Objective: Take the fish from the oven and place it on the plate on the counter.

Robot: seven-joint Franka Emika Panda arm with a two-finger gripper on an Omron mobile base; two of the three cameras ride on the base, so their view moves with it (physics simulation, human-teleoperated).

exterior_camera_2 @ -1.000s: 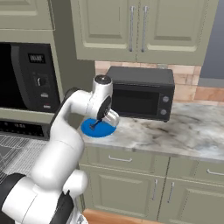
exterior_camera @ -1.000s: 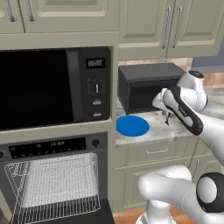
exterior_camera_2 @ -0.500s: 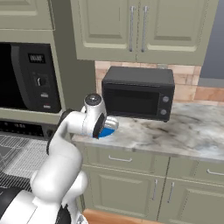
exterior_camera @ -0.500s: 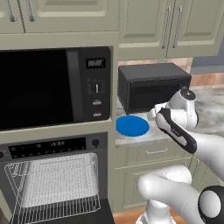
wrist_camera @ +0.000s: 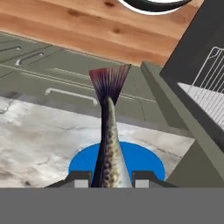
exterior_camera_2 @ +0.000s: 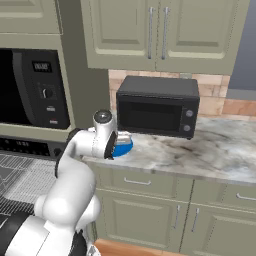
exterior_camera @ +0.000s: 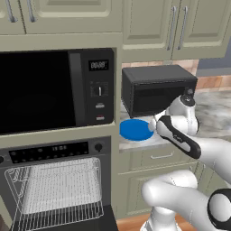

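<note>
**Fish reaches the plate, release still to come**

The fish is out of the oven and sits pinched between the two dark fingertips of the gripper, its jaws closed partway around the slim body, tail fanned out ahead of the hand. In the hand view the blue plate lies directly behind the fish, so the catch appears to hang right over its target on the counter. The fetching looks done; what remains, by this reading, is lowering and letting go.

Room is tight on two sides. The plate sits at the counter's left end, close beside the cabinet wall that holds the large microwave, and the small black microwave stands just behind it. The counter's front edge runs near the plate. The oven door hangs open below and to the left, its wire rack bare. Open marble stretches away to the right.
</note>
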